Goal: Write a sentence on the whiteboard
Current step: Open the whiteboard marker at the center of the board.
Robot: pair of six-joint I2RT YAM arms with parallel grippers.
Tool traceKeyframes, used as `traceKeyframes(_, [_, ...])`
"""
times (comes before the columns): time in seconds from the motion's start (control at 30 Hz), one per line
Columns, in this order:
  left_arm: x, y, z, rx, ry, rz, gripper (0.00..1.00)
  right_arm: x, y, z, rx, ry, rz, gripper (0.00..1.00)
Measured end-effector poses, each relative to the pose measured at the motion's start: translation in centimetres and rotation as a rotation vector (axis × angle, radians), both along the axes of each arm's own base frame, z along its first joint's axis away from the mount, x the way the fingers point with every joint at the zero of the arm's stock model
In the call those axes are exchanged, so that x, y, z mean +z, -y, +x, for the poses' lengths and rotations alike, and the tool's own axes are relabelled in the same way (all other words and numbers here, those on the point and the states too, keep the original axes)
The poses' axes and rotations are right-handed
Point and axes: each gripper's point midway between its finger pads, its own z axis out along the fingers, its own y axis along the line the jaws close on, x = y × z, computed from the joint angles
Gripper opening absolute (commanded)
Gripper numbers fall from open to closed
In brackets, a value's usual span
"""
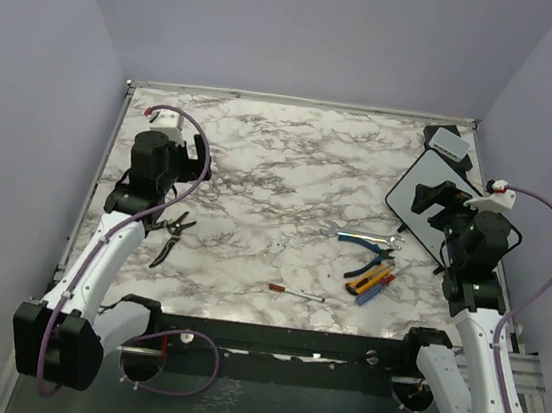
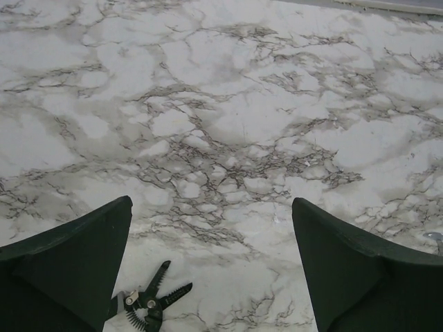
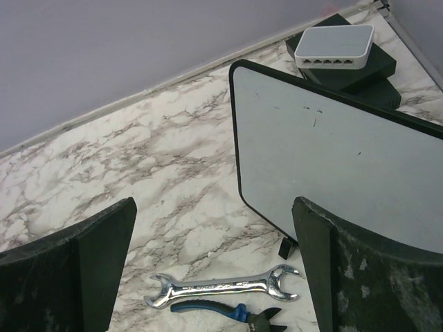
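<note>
Whiteboard (image 3: 332, 152): flat, black-framed, round-cornered

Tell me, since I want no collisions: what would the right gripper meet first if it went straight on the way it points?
Probably the whiteboard, whose left part lies just ahead between the open jaws of the right gripper; depth is unclear.

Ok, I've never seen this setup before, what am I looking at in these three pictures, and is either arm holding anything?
Two robot arms stand at the near edge of a marble table. The overhead view shows both; the other two pictures come from cameras on each wrist. The left gripper is open and empty above wire strippers. The right gripper is open and empty too, facing the whiteboard, with a wrench and pliers below. Its dark fingers frame the view. A screwdriver also lies there.
</note>
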Motion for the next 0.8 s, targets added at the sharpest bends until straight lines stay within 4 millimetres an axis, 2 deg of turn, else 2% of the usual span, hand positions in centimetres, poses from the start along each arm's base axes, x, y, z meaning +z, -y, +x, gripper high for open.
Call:
traceKeyframes(0.13, [-1.9,1.7,0.4,-0.038,-0.058,-0.004,0.99,-0.2,-0.1,0.1,0.006,-0.006,0.0,0.99])
traceKeyframes(0.2, [-3.2,3.1,0.4,-0.079,-0.095,0.002,0.99,-0.2,-0.3,0.0,0.016,-0.005,0.002,0.99])
traceKeyframes(0.3, [-5.0,7.3,-0.8,-0.228,-0.141,0.034,0.99,-0.5,-0.5,0.0,0.03,-0.009,0.004,0.99])
traceKeyframes(0.43, [-7.6,14.6,-4.7,-0.531,-0.201,0.082,0.99,-0.7,-0.8,0.0,0.045,-0.014,0.006,0.99])
traceKeyframes(0.53, [-10.4,20.0,-9.3,-0.794,-0.27,0.14,0.99,-0.8,-0.9,0.0,0.053,-0.014,0.007,0.99])
traceKeyframes(0.6, [-12.5,22.1,-12.0,-0.919,-0.322,0.19,0.99,-1.1,-1.0,0.0,0.057,-0.019,0.008,0.99])
traceKeyframes(0.67, [-14.3,23.3,-14.4,-1.01,-0.373,0.239,0.99,-1.4,-1.1,0.1,0.063,-0.026,0.009,0.99])
traceKeyframes(0.7, [-15.6,23.7,-15.7,-1.055,-0.408,0.272,0.99,-1.5,-1.2,0.1,0.065,-0.028,0.009,0.99])
traceKeyframes(0.8, [-18.0,23.8,-18.0,-1.123,-0.484,0.341,0.96,-1.6,-1.3,0.2,0.073,-0.033,0.01,0.99])
